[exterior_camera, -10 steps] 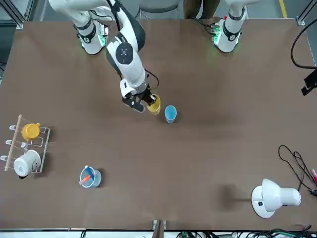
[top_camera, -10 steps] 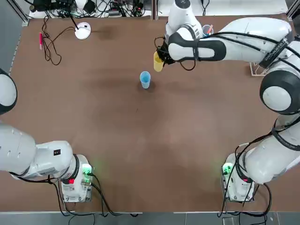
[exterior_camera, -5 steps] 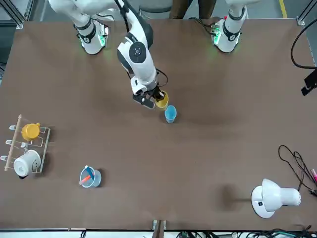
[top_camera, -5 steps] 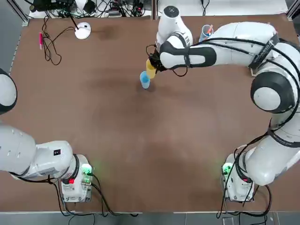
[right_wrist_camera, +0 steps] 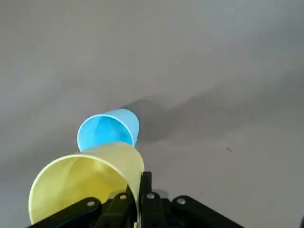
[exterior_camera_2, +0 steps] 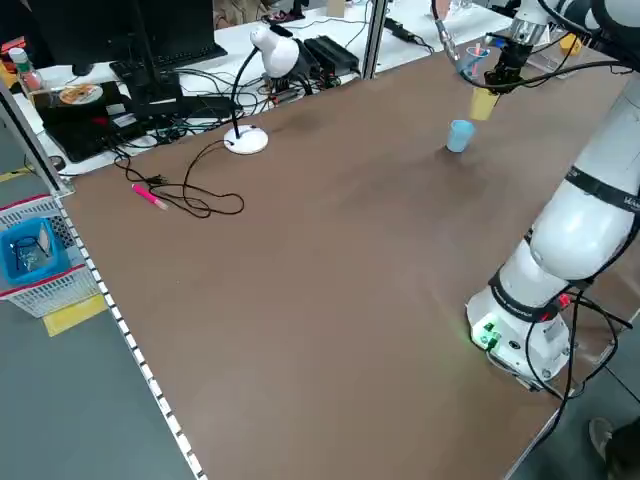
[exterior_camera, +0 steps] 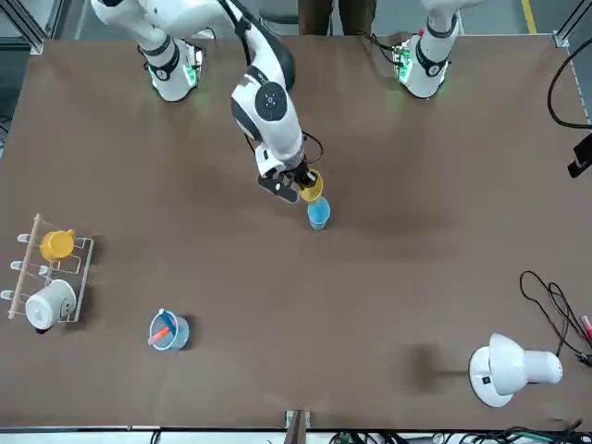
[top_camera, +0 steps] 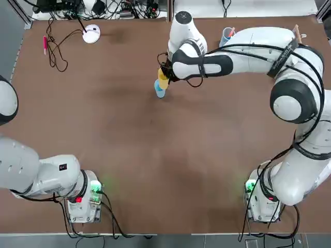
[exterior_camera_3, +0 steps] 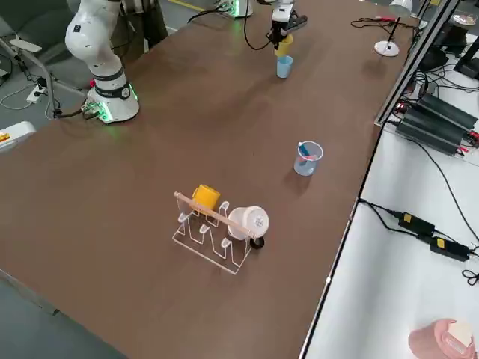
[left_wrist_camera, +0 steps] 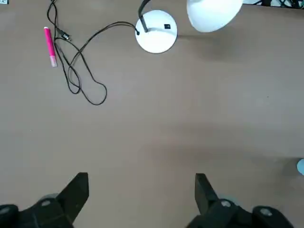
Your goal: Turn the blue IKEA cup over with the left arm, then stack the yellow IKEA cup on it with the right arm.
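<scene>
right end effector [exterior_camera: 298,181]: pinching yellow IKEA cup [exterior_camera: 312,187] by rim, just above blue IKEA cup [exterior_camera: 318,214]
left end effector [left_wrist_camera: 142,199]: spread, parked

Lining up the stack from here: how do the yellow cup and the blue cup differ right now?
The yellow IKEA cup is shut in the right gripper and held above the table, while the blue IKEA cup stands free on the table. The yellow cup is tilted; the blue one is upright. The yellow cup sits beside and slightly above the blue one, not yet on it. Both are small, tapered, handleless tumblers of like size.
</scene>
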### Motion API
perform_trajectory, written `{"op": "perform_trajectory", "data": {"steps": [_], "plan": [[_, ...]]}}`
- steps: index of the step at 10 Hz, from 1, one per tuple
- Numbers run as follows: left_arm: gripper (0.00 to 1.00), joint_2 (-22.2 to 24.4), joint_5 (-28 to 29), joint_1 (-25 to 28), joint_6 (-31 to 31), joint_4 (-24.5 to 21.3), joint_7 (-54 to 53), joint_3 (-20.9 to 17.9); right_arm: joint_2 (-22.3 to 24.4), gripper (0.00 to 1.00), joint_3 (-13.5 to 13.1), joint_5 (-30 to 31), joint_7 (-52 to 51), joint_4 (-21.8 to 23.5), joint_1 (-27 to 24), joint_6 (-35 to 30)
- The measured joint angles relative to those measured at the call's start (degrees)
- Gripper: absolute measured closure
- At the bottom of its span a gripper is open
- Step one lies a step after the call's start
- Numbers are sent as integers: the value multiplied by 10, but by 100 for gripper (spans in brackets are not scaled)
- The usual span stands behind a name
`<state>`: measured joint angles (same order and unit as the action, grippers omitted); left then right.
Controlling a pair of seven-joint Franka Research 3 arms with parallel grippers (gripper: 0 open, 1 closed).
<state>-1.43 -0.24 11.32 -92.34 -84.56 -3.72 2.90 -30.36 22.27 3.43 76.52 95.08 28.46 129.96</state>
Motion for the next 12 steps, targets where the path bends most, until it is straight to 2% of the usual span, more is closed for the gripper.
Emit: {"op": "perform_trajectory", "data": {"steps": [4, 8, 12], "plan": [[1, -1, 0, 8, -11, 0, 0, 1, -21, 96, -1, 11, 17, -30, 1, 1], [1, -1, 0, 7, -12, 0, 0, 7, -43, 96, -1, 46, 49, -36, 9, 10], [1, -1, 0, 6, -12, 0, 0, 8, -52, 96, -1, 47, 56, -52, 15, 12]]}}
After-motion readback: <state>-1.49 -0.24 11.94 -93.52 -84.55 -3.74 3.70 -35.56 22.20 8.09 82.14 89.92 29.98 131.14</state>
